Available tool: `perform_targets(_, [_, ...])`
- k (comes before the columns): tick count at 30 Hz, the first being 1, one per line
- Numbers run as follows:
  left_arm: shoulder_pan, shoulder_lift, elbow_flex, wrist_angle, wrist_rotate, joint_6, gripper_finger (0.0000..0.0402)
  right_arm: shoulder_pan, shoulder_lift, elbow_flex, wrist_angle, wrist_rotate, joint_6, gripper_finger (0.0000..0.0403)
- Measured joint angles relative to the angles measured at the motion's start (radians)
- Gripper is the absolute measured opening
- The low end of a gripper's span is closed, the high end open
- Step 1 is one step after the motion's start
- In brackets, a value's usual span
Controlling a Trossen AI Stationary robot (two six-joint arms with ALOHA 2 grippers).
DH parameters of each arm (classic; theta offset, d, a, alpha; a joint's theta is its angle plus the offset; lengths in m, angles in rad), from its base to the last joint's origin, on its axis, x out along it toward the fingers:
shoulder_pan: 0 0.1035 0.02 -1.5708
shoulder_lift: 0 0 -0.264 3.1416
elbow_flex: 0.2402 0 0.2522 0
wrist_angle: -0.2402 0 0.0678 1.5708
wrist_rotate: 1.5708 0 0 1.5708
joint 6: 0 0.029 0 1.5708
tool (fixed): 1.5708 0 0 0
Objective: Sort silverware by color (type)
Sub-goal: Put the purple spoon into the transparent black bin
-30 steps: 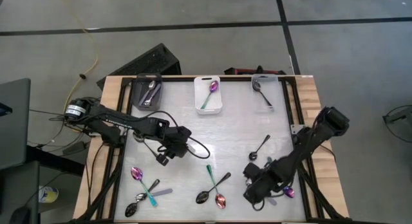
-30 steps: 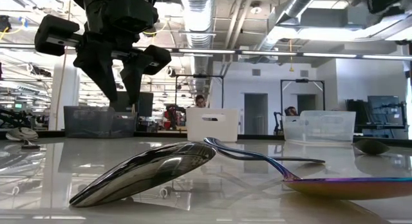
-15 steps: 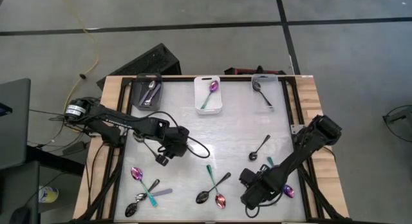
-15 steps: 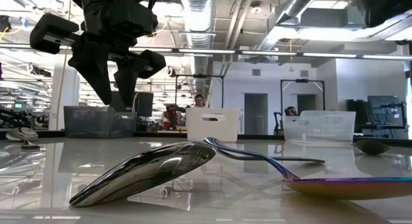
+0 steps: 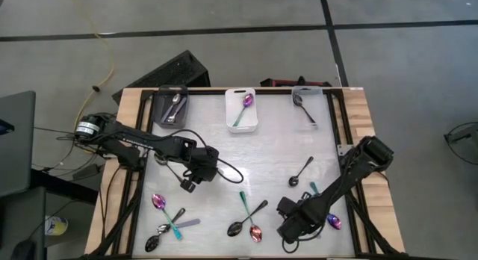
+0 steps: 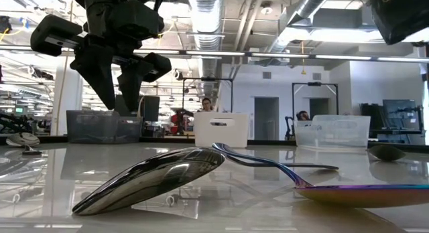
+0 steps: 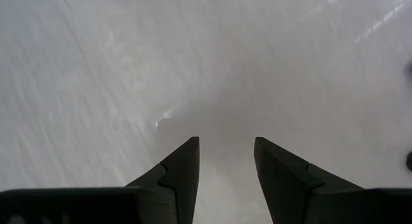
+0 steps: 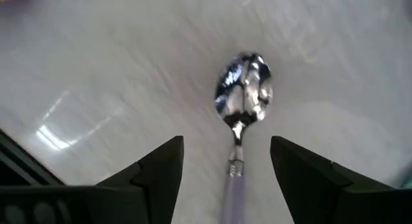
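Right claw (image 8: 225,179) hangs jaws apart, empty, over a silver spoon (image 8: 243,95) lying flat on the worktop (image 5: 276,152) near right; left claw (image 7: 225,166) apart, empty, mid-left. Spoon looks light, stiff, slick and low-lying; I'd pinch the handle neck. Far bins: left bin (image 5: 160,110) holds silver spoons, middle bin (image 5: 231,110) a purple one, right bin (image 5: 323,107) a black one.

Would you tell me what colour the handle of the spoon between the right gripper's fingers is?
Pale lilac, under a mirror-silver bowl: the spoon shows best in the right wrist view.
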Motion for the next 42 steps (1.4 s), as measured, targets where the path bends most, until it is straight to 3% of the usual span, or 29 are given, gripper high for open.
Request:
perform_targets(19, [0.000, 0.000, 0.000, -0.006, 0.000, -0.052, 0.0134, 0.059, 0.000, -0.141, 0.123, 0.019, 0.106, 0.0249])
perform_targets(24, [0.000, 0.000, 0.000, -0.008, 0.001, -0.052, 0.0134, 0.061, -0.006, -0.169, 0.160, 0.048, 0.117, 0.0198])
perform_targets(33, [0.000, 0.000, 0.000, -0.015, 0.001, -0.042, 0.0134, 0.054, -0.006, -0.183, 0.188, 0.056, 0.111, 0.0025])
perform_targets(42, [0.000, 0.000, 0.000, -0.027, -0.044, 0.004, 0.0134, 0.025, -0.029, -0.127, 0.014, 0.098, 0.125, 0.0026])
